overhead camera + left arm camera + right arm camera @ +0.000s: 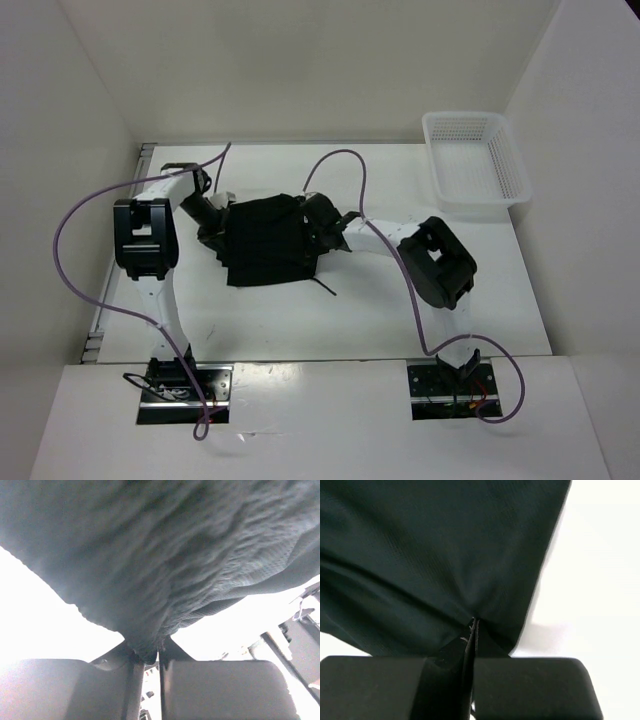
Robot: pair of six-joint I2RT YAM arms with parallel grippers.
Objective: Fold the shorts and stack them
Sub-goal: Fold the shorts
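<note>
While both arms reach inward over the white table [400, 310], a pair of black shorts [265, 242] sits between them near the table's middle, bunched into a rough square. The left gripper [212, 232] meets the left edge of the shorts and the right gripper [322, 228] meets the right edge, so the cloth spans the space from one tool to the other. A thin black drawstring cord [325, 288] trails out from the near right corner of the shorts onto bare table. A white mesh basket [478, 160] stands well apart at the far right corner. From overhead the grippers are dark against dark cloth, and how their jaws stand cannot be made out there. The wrist cameras supply that. The left wrist view shows rumpled, textured fabric filling the upper picture and narrowing down to a small tuck caught between the two black fingers [125, 680], which stand nearly together with only a thin slot between them lower down. The right wrist view shows smoother fabric, with one straight edge running down the right side against bright table, drawn to a point where the jaws are pressed tight together on it. Neither wrist view shows the basket or the cord.
</note>
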